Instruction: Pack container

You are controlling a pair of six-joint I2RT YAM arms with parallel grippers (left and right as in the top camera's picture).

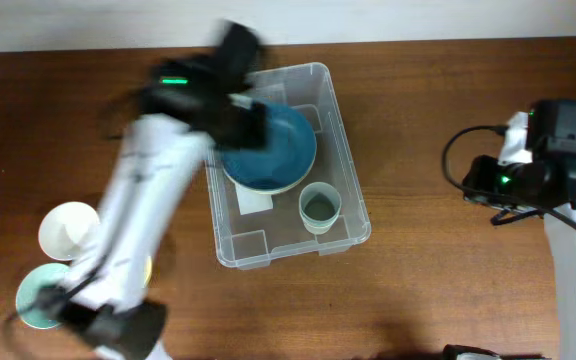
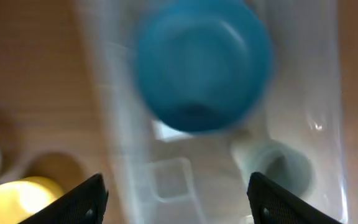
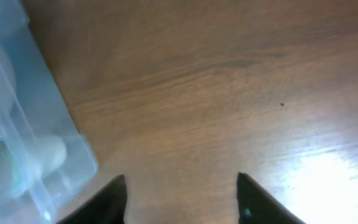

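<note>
- My left end effector (image 2: 176,200) hangs spread, gripping nothing, above the container (image 1: 268,238).
- The container sits mid-table near the far edge, holding a blue bowl (image 1: 273,148) and a cup (image 1: 319,206).
- My right end effector (image 3: 182,200) is spread too.

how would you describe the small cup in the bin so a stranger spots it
Find the clear container in the middle of the wooden table. Inside, next to the big blue bowl, stands a small pale green cup, the only cup in the bin.
</note>
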